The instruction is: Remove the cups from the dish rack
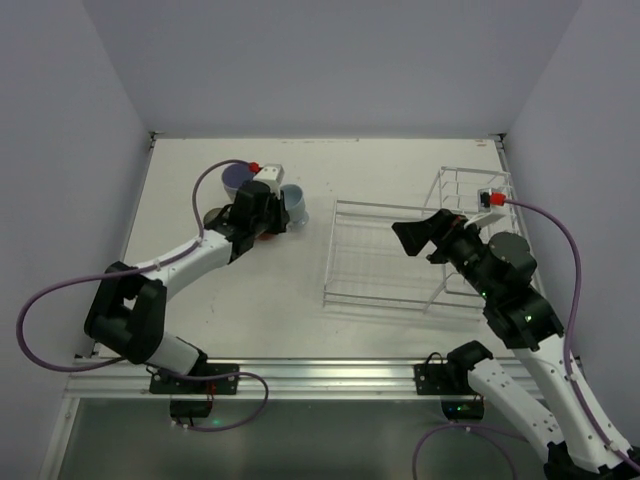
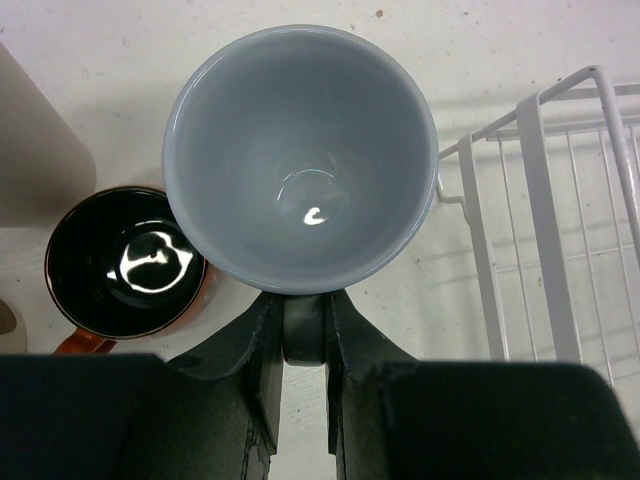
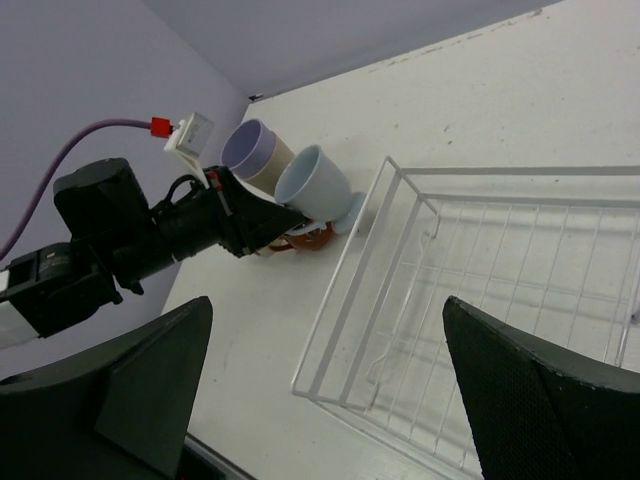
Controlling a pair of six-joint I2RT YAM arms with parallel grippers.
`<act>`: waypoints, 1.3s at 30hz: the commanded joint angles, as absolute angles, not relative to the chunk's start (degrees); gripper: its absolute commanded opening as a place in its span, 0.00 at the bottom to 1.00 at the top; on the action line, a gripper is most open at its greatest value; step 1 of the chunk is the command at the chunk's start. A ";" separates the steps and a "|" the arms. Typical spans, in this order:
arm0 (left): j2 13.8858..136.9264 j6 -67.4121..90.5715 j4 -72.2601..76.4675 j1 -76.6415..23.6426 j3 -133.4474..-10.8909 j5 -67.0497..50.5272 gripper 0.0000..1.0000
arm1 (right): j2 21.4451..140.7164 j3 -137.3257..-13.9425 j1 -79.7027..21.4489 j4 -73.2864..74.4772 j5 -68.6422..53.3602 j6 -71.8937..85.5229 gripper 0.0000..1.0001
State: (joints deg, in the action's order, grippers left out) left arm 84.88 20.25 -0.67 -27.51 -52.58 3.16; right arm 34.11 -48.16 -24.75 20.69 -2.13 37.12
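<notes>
left arm's black two-finger left gripper [image 2: 305, 318] clamped, right arm's black two-finger right gripper [image 1: 408, 240] spread

the white-and-black left arm [image 1: 170, 262] stretches forward and to the right, wrist low. its gripper pinches the handle of a short light blue-grey cup [image 2: 300, 160]. the right arm [image 1: 512, 305] folds back leftward, its gripper's fingers [image 3: 150, 385] wide apart, holding nothing.

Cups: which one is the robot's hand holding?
The light blue-grey cup: the left gripper pinches its handle, while the orange-red mug and the lavender tumbler stand free beside it.
</notes>
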 commanded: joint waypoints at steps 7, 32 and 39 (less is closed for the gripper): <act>87.62 18.19 8.17 -27.95 -53.35 6.50 0.00 | 35.77 -52.38 -25.05 20.92 -8.61 35.77 0.99; 93.52 14.86 6.16 -31.55 -52.82 15.98 0.00 | 37.44 -57.40 -41.04 22.59 -2.02 36.65 0.99; 93.95 14.42 4.57 -32.43 -53.17 19.86 0.00 | 36.83 -56.87 -41.13 23.20 -1.58 36.91 0.99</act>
State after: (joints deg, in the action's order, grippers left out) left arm 93.84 15.42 3.49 -32.01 -52.58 14.52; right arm 37.34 -56.55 -40.84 23.20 -3.33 36.88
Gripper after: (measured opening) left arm 0.208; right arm 0.989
